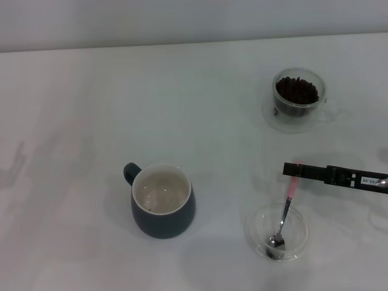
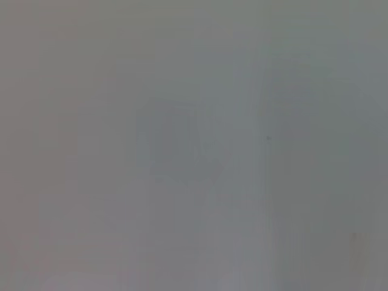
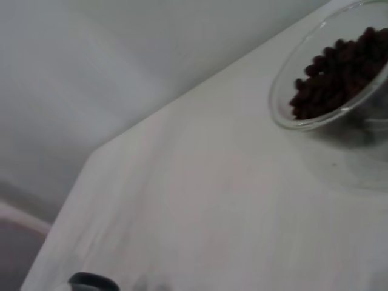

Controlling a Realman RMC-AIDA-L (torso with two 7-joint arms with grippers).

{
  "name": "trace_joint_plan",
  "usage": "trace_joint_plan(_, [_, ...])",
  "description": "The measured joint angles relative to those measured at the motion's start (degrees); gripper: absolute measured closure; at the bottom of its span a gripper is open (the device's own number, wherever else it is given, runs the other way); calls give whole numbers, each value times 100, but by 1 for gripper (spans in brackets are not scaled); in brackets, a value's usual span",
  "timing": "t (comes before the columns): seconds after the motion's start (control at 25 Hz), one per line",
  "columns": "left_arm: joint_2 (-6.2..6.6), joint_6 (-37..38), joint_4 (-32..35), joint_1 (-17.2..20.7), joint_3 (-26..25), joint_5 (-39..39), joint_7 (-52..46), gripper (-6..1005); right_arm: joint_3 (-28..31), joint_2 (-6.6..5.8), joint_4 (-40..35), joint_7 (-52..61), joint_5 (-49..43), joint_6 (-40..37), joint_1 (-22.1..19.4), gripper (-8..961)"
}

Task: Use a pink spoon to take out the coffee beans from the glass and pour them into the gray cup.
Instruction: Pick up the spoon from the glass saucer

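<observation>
The shallow glass dish (image 1: 280, 233) sits nearest, with the pink spoon's (image 1: 285, 217) metal bowl resting in it and its handle slanting up to the right gripper (image 1: 293, 170), whose dark fingers meet the handle's top; whether they pinch it I cannot tell. Beyond stands the glass (image 1: 299, 98) of coffee beans (image 1: 296, 90). The gray cup (image 1: 162, 200) stands well to the left.

The cup (image 1: 162, 202) is dark blue-gray outside, cream-white inside. The beans (image 1: 296, 90) are near-black brown in the clear glass (image 1: 298, 93). The spoon (image 1: 284, 219) has a pink handle and silver bowl.
</observation>
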Motion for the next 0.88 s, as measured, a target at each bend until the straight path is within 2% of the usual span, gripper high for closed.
trace_joint_plan(0.2, [-6, -3, 13, -2, 0, 0, 0, 245, -4, 12, 0, -37, -3, 153, 19, 103])
trace_joint_plan(0.4, [-5, 4, 14, -3, 1, 0, -1, 245, -5, 16, 0, -50, -4, 254, 19, 320])
trace_joint_plan(0.88, [4, -3, 10, -3, 1, -1, 56, 245, -5, 50, 0, -55, -4, 130, 28, 386])
